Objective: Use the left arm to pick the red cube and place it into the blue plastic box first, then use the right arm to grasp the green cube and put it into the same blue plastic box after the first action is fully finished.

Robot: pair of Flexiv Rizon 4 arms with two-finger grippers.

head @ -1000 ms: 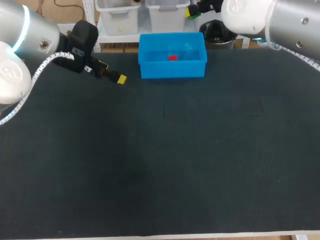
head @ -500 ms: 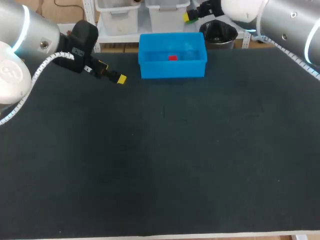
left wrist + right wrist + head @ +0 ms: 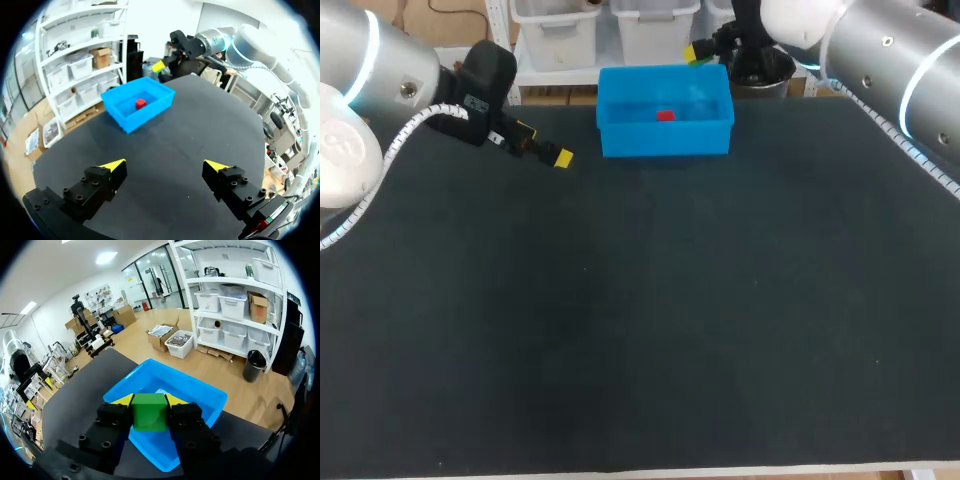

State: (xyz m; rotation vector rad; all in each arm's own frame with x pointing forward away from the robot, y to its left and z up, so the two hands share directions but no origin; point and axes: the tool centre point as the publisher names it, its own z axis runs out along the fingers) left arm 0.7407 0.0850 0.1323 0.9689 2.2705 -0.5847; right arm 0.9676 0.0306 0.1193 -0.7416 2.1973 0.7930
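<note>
The blue plastic box (image 3: 665,140) stands at the table's far middle, with the red cube (image 3: 665,116) lying inside it. My left gripper (image 3: 548,148) hangs open and empty to the left of the box. In the left wrist view the box (image 3: 131,119) and red cube (image 3: 140,103) lie well ahead of that gripper (image 3: 165,165). My right gripper (image 3: 701,52) is above the box's far right corner. It (image 3: 149,401) is shut on the green cube (image 3: 149,412), with the box (image 3: 176,372) below and ahead. The red cube is hidden in that view.
The dark table mat (image 3: 640,300) spreads wide in front of the box, down to the table's front edge (image 3: 640,470). My left arm's white body (image 3: 350,120) fills the far left corner.
My right arm has carried the green cube down and a little left, closer over the box's far right corner. The left arm and the red cube have not moved.
</note>
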